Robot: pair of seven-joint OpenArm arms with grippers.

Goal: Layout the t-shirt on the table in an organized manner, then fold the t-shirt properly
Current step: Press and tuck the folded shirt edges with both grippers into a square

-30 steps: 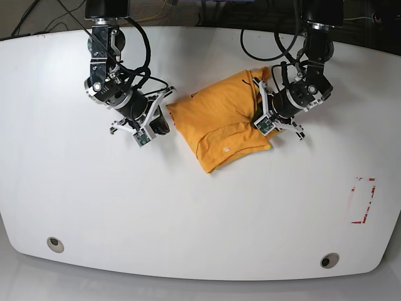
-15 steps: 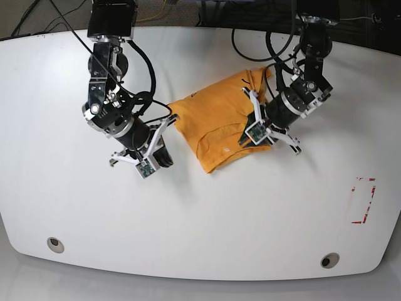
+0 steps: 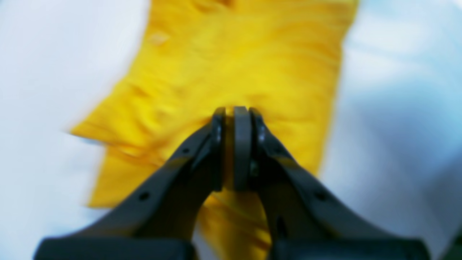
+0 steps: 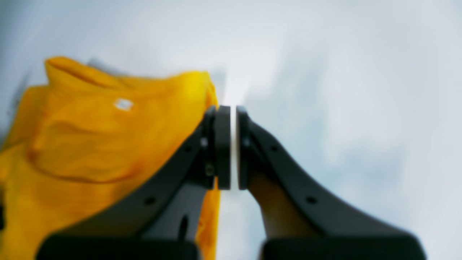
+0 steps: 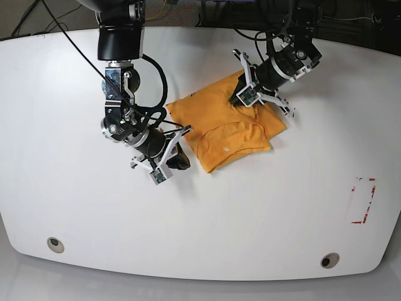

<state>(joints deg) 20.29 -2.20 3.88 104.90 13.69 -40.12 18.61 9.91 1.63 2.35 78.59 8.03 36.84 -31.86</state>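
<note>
The t-shirt (image 5: 225,122) is bunched in a folded heap on the table (image 5: 250,213), toward its far edge — wide bare white surface is left in front. Both pincers are closed and empty: the left gripper (image 5: 240,99) over the shirt's far corner, the right gripper (image 5: 178,158) just beside its opposite edge.

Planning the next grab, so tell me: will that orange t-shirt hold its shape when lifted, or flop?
The t-shirt will likely flop: its thin fabric lies wrinkled in soft folded layers. It probably slides easily if pushed, since the table looks glossy. It seems light, likely unfolding if lifted by one edge.
</note>
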